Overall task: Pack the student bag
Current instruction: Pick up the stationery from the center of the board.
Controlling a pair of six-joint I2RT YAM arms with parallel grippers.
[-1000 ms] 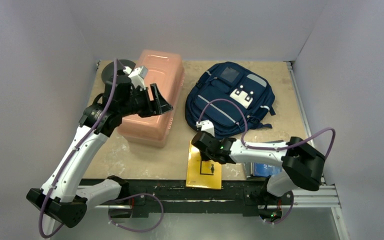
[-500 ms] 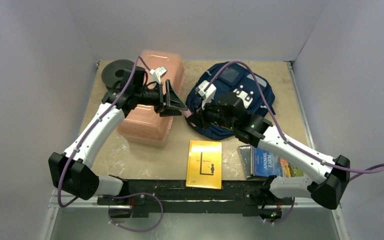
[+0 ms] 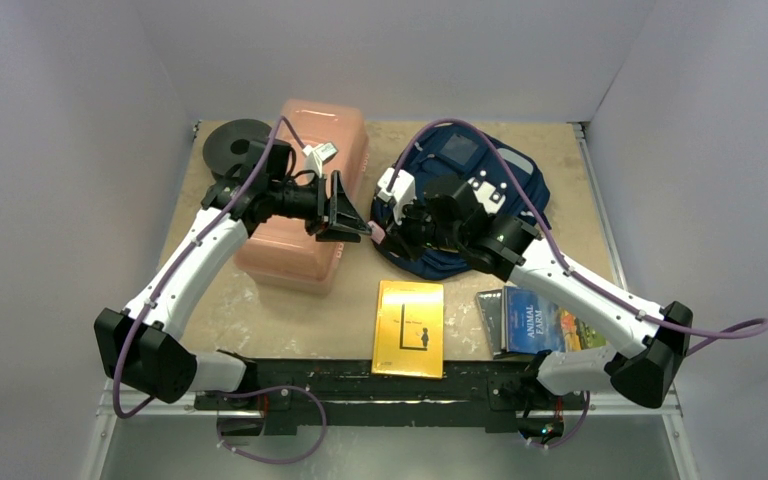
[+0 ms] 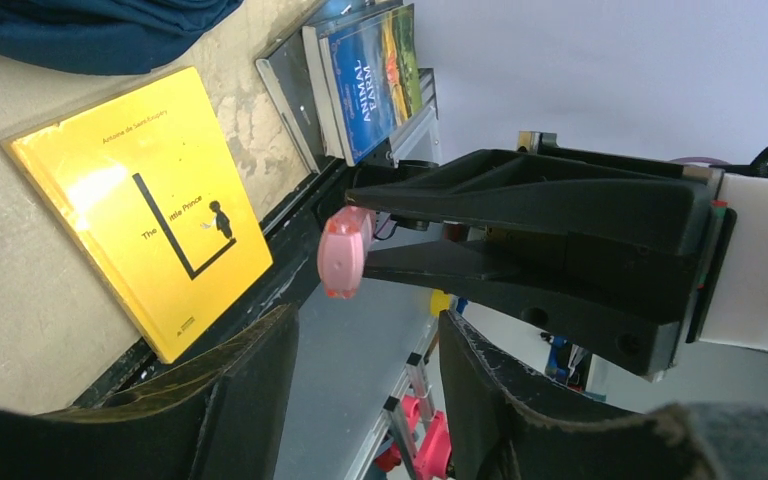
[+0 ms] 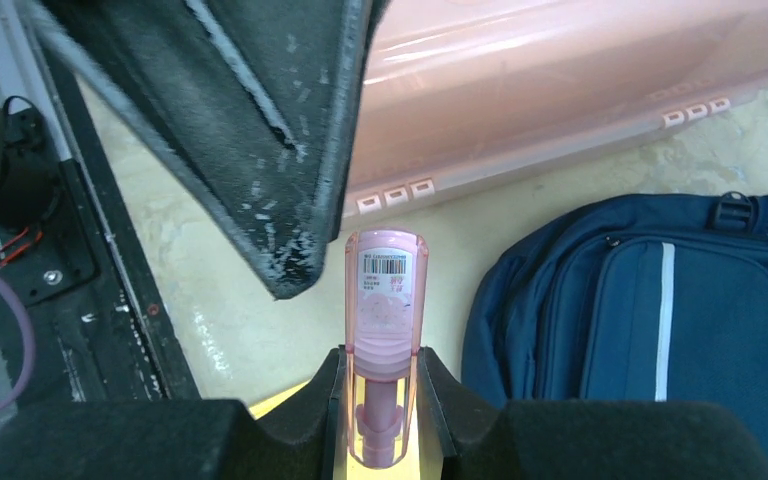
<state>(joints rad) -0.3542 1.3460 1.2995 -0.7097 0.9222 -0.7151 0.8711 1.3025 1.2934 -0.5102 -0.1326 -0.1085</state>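
Beige tabletop (image 3: 280, 310) carries the soft navy fabric backpack (image 5: 610, 330), lying just beneath the right gripper (image 5: 385, 370), which pinches a small pink translucent stick (image 5: 387, 300). Left gripper (image 3: 345, 212), jaws apart, faces it. Limp cloth likely sags; grip a zip pull.

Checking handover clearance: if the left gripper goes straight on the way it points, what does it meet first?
Most likely the pink stick held in the right gripper; exact depth is unclear.

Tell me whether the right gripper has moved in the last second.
Yes. The right gripper, shut on a pink stick, has gone from the yellow book's far edge back to the student bag's left side.
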